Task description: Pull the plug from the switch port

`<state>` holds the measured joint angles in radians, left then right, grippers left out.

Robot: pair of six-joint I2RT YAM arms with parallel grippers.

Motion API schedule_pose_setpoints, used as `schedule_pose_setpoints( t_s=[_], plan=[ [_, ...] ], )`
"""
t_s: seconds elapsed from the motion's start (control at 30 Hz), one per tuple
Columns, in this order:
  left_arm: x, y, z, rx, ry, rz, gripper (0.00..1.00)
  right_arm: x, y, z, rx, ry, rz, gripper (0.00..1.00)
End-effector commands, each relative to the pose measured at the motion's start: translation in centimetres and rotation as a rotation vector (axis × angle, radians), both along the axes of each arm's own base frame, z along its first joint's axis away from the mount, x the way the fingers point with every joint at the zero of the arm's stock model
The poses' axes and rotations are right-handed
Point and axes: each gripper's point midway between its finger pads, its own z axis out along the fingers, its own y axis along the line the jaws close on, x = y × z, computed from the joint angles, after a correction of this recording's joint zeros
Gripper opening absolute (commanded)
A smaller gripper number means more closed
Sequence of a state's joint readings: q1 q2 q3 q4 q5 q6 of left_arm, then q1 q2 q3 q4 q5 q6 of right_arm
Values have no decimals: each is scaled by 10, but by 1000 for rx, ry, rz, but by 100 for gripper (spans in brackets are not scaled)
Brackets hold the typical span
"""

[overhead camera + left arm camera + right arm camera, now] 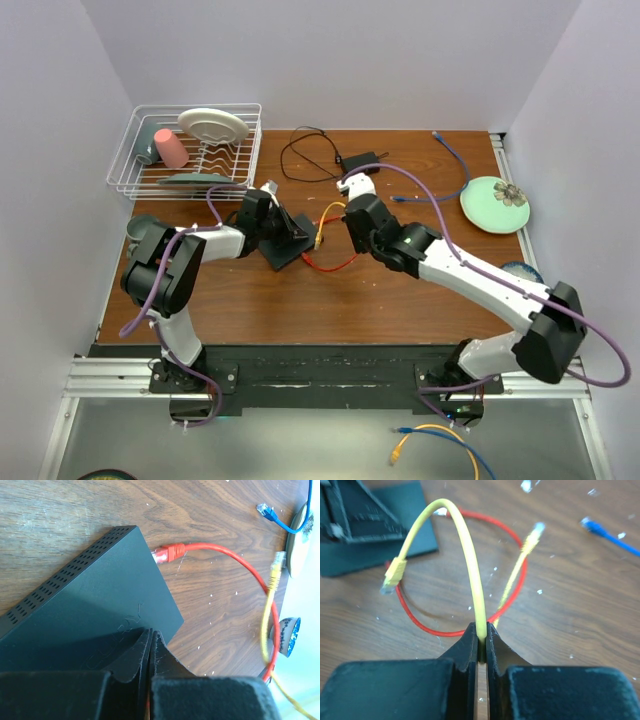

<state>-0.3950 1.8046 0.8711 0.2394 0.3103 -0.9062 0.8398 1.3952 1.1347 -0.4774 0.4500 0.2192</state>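
- At the middle of the table (400,305), in the top view, the switch (290,252) lies flat under the left gripper (275,228), which bears down on it. The right gripper (347,213) stands just right of it at the yellow cable (320,228). The red cable (335,264) loops off the switch's right edge.
- In the left wrist view, the left fingers are pressed together with nothing between them, and their tips touch the switch's top. The red plug (170,552) meets the narrow edge of the switch, clear tip first. It looks to lie loose there; the red cable's other end is the one plugged in, on the long front edge.
- In the right wrist view, the right jaws are closed on the yellow cable at mid-length, and it arches up out of them. One yellow plug (394,574) hangs free to the left, apart from the switch. The cable's other end lies loose farther off. Neither is in a port.
- The step in hand, as I judge it, is holding the yellow cable, which is out of the switch. The red cable's plug on the long front edge seems the one left.
- The next move probably calls for dropping the yellow cable aside. The right gripper would then open, close on that red plug just behind its tip, and pull straight away from the edge. The left gripper pins the switch meanwhile so it does not slide.
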Motion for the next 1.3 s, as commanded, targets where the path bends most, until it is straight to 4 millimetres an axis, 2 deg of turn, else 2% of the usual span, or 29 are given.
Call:
schedule_pose_setpoints(
  t_s=[0.0,0.07,0.2,0.23,0.27,0.37,0.47,0.53,0.6,0.7,0.77,0.83,0.93,1.0,1.13,1.17,1.2,1.23,1.27],
  plan=[
    [-30,19,-50,117,158,7,0,1,-6,48,76,-90,-45,0],
    [-29,19,-49,116,157,9,0,2,-5,59,80,-95,-46,0],
    [-29,18,-48,114,156,7,0,0,-18,76,89,-128,-94,0],
    [-28,18,-48,115,154,9,0,-2,-25,91,117,-168,-116,0],
    [-28,19,-48,117,155,9,0,-3,-30,93,131,-184,-128,0],
    [-28,18,-48,114,155,8,0,-4,-42,124,211,-287,-173,0],
    [-29,18,-49,111,158,6,0,-6,-39,137,247,-311,-142,0],
    [-29,16,-49,102,158,4,0,-6,-32,131,224,-278,-105,0],
    [-28,16,-49,99,159,5,0,-5,-21,113,162,-188,-78,0],
    [-28,15,-49,97,157,2,0,-8,-12,96,156,-133,-45,0],
    [-28,15,-48,97,155,1,0,-8,-13,89,140,-115,-56,0],
    [-28,16,-49,100,155,1,0,-8,-23,83,113,-115,-105,0],
    [-28,15,-50,98,158,-1,0,0,-39,97,126,-190,-204,0],
    [-28,15,-50,96,157,-1,0,6,-38,111,174,-235,-223,0],
    [-28,14,-51,92,158,-2,0,24,-46,153,258,-350,-320,0],
    [-29,14,-50,91,159,-2,0,33,-45,152,252,-359,-344,0],
    [-29,14,-50,89,160,-4,0,44,-53,151,250,-361,-387,0],
    [-29,13,-50,86,159,-4,0,55,-56,159,269,-366,-422,0],
    [-29,13,-49,86,158,-4,0,69,-53,142,251,-321,-436,0]
  ],
)
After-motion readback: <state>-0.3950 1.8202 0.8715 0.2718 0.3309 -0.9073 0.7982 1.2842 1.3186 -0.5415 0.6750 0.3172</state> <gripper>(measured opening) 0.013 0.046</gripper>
